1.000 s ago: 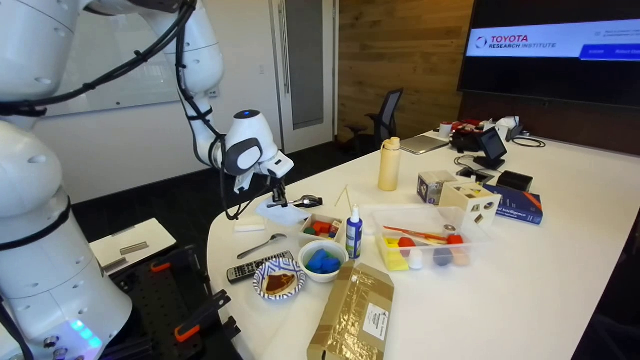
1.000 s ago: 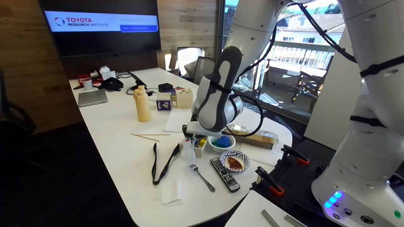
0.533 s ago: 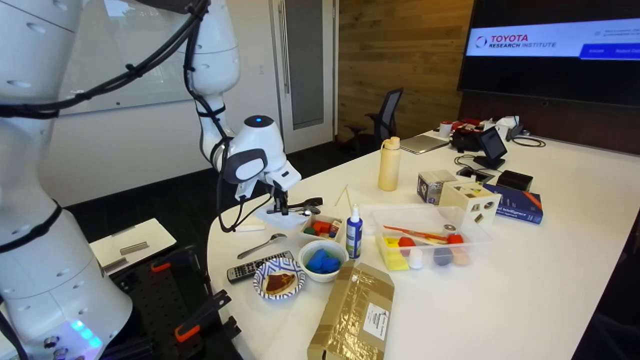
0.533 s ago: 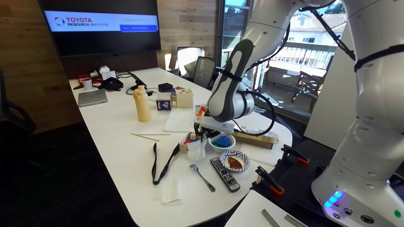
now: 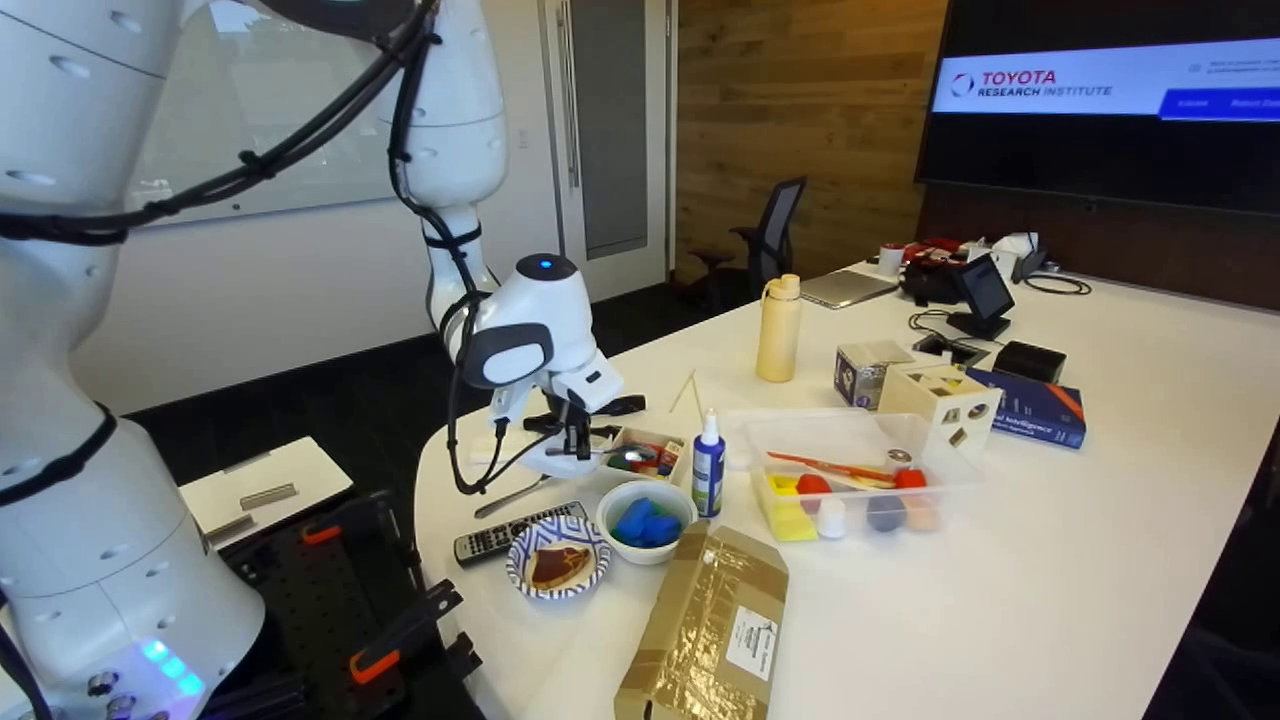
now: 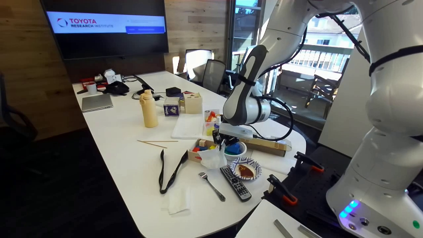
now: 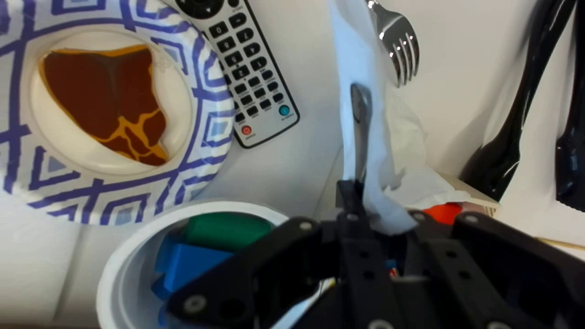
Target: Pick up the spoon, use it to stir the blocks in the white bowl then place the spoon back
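My gripper (image 5: 577, 452) is shut on a metal spoon (image 5: 634, 453), with a white tissue (image 6: 214, 159) caught along with it. The spoon's handle (image 7: 361, 114) shows against the tissue in the wrist view. Its head is raised near the small box of blocks (image 6: 194, 156). The tissue hides part of the fingertips in the wrist view. The white bowl (image 5: 648, 556) stands on the table beside the gripper and holds blue (image 7: 196, 265) and green blocks (image 7: 228, 230). Its rim also shows in the wrist view (image 7: 109, 283), to the left of the gripper.
A patterned bowl (image 7: 215, 91) with a toy steak, a remote (image 6: 236, 183), a fork (image 6: 213, 188) and black tongs (image 6: 174, 175) lie around. A spray bottle (image 5: 708, 470), a cardboard box (image 5: 715, 630) and a clear bin (image 5: 955, 490) stand near the white bowl.
My gripper has moved with the spoon and tissue to the right in both exterior views, closer to the white bowl. The spoon head is now by the box of blocks. Other things have not moved.
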Motion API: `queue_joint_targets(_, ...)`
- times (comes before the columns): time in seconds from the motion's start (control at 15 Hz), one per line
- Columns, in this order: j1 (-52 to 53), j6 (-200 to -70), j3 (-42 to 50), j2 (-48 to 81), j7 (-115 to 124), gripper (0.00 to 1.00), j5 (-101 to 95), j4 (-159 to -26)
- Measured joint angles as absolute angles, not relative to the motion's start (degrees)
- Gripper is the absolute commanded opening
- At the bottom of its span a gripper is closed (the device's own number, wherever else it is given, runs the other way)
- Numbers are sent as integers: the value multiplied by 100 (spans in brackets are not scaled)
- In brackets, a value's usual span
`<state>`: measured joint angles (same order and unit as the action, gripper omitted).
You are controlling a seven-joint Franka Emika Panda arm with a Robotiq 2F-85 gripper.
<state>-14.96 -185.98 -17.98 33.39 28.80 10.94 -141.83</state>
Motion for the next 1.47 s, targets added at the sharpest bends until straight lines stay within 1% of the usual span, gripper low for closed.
queue_joint_targets(0.87,-2581,-18590,-2221,4427,2481,2,1171,-13756)
queue_joint_targets(1.2,-2537,-18446,-2216,4363,2481,2,1294,-13751)
queue_joint_targets(1.47,-2159,-17525,-1946,3970,2481,2,1644,-13779)
